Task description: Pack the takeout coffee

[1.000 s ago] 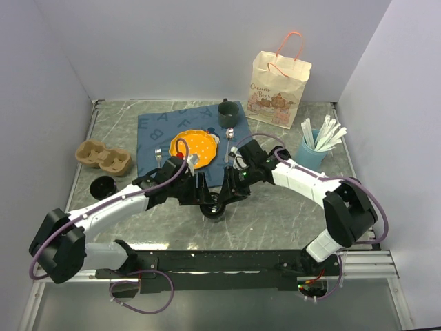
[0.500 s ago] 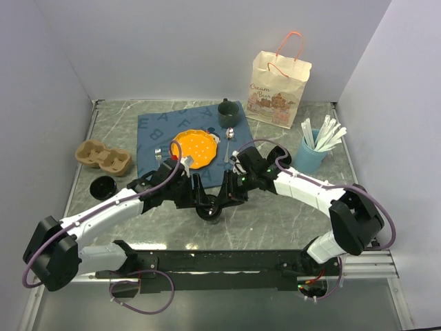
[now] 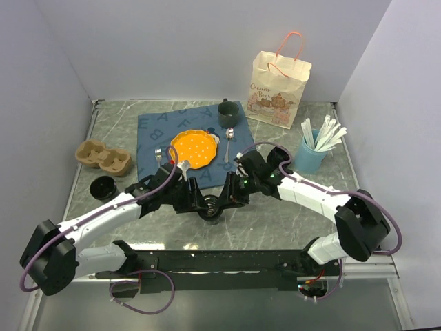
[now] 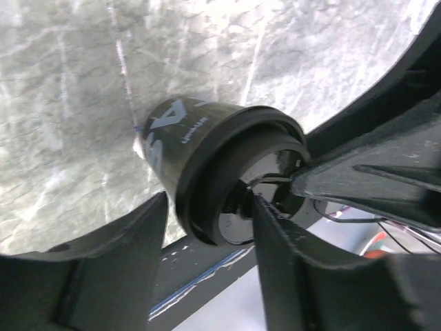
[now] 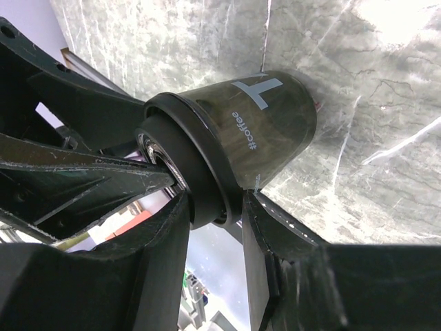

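Note:
The takeout coffee cup (image 3: 212,207), black with a black lid, stands on the marble table near the front middle. My right gripper (image 3: 224,198) comes in from the right. In the right wrist view its jaws press both sides of the lid rim, so my right gripper (image 5: 215,203) is shut on the cup (image 5: 258,127). My left gripper (image 3: 200,200) reaches in from the left. Its fingers straddle the lid in the left wrist view. There my left gripper (image 4: 210,207) stands open round the cup (image 4: 196,138), with a thin gap at the left finger.
A paper bag (image 3: 279,83) with red handles stands at the back right. A cardboard cup carrier (image 3: 103,156) and a black lid (image 3: 103,186) lie at the left. A blue mat (image 3: 155,131) holds an orange plate (image 3: 193,148), mug (image 3: 227,109) and spoon (image 3: 229,138). A blue cutlery cup (image 3: 311,153) stands right.
Both wrists have shifted a little sideways round the cup. My left gripper's jaws have narrowed toward the lid. The cup has stayed in place.

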